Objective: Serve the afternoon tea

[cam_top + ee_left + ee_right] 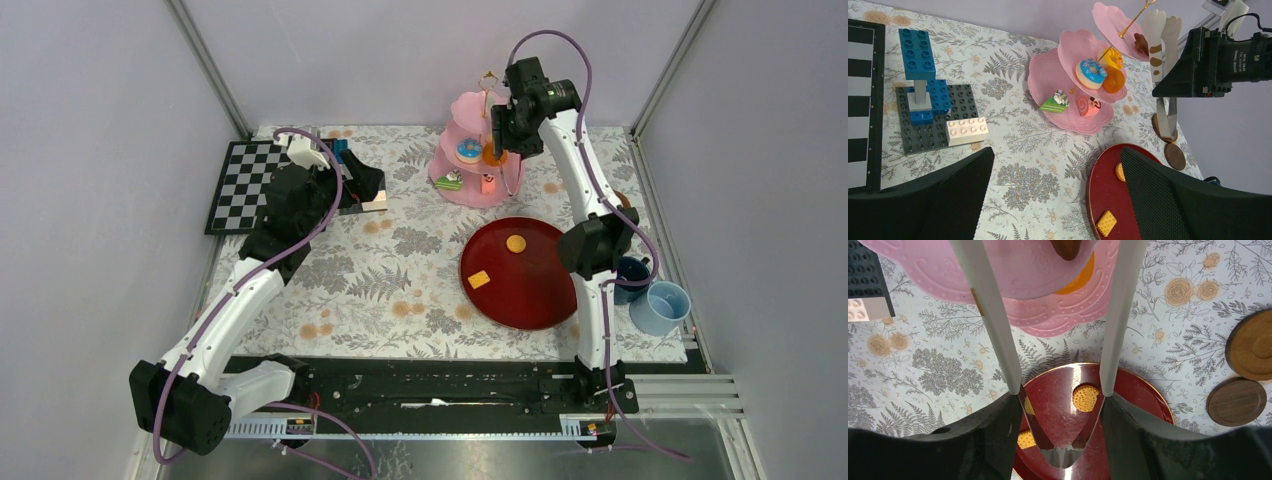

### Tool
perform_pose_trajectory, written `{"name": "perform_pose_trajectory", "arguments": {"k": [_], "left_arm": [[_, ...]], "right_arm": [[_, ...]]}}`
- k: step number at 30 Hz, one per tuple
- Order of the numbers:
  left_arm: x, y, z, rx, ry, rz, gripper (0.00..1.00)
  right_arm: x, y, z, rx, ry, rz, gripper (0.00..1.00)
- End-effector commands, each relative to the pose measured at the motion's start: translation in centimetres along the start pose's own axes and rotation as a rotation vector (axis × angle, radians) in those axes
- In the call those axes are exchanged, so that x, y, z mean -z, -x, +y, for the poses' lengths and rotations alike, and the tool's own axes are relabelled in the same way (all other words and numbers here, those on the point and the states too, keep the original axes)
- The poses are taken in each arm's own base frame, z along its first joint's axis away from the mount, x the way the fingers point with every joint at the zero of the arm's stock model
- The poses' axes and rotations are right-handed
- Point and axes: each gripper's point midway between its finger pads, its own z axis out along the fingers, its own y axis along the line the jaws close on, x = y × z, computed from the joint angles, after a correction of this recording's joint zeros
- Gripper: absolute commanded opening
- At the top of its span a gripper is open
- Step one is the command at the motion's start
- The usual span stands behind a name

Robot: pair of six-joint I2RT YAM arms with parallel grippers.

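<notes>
The pink three-tier stand [470, 178] stands at the back of the table and shows in the left wrist view [1048, 75]. It holds a blue donut [1091, 73], an orange sweet [1113, 80], a green cake piece [1054, 103] and a pink roll [1083, 106]. My right gripper [1062, 400] is part open, holding the white tongs [993, 325]. The tong arms are spread beside the top tier, with a brown sweet [1140, 44] by their tips. My left gripper [1055, 155] is open and empty above the tablecloth.
A dark red tray [525, 290] holds a round biscuit [516, 242] and a square biscuit [479, 279]. Two brown saucers [1237, 401] lie right of it, and blue cups [660, 307] stand at the right edge. A brick build [923, 100] and a checkerboard [240, 185] are at the left.
</notes>
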Motion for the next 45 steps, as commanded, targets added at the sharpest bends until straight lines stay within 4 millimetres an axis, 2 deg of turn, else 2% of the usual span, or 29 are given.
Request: {"name": "perform_pose_trajectory", "arguments": {"k": [1,5,7,11,15,23,25,27,31,35,40,45], "left_arm": [[0.3,2.8,-1.8,-0.006,-0.050,-0.074,0.99],[0.2,2.7,-1.8,-0.002,-0.055,-0.068,0.99],[0.2,2.7,-1.9,0.001,-0.060,-0.065,0.99],[0.2,2.7,-2.0,0.002,-0.062,-0.067,0.99],[0.4,2.9,-2.1,0.001,-0.063,-0.074,0.99],[0.4,2.7,-2.4,0.010,-0.079,-0.062,0.99],[0.3,2.6,-2.5,0.013,-0.083,-0.058,0.99],[0.2,2.5,-2.5,0.015,-0.084,-0.054,0.99],[0.1,2.4,-2.2,0.011,-0.076,-0.052,0.99],[0.0,2.4,-2.1,0.007,-0.067,-0.056,0.99],[-0.1,2.3,-1.9,0.004,-0.063,-0.053,0.99],[-0.1,2.4,-1.8,0.003,-0.058,-0.058,0.99]], "right_arm": [[2.7,2.0,0.1,-0.009,0.024,-0.093,0.62],[6.7,2.1,0.0,-0.036,0.039,-0.145,0.60],[8.5,1.5,0.0,-0.041,0.046,-0.151,0.60],[10.5,-2.0,-0.6,-0.030,0.031,-0.103,0.59],[10.8,-7.4,-0.7,-0.009,0.031,-0.039,0.59],[9.6,-23.7,0.4,0.002,0.154,0.221,0.59],[9.6,-26.8,0.4,0.015,0.166,0.272,0.60],[9.6,-28.9,0.3,0.021,0.177,0.304,0.61],[9.7,-30.2,1.1,0.027,0.215,0.333,0.64],[8.0,-30.5,0.5,0.039,0.125,0.391,0.64],[5.5,-28.5,-2.5,0.072,-0.114,0.377,0.66],[2.4,-28.5,-2.6,0.071,-0.143,0.438,0.68]]}}
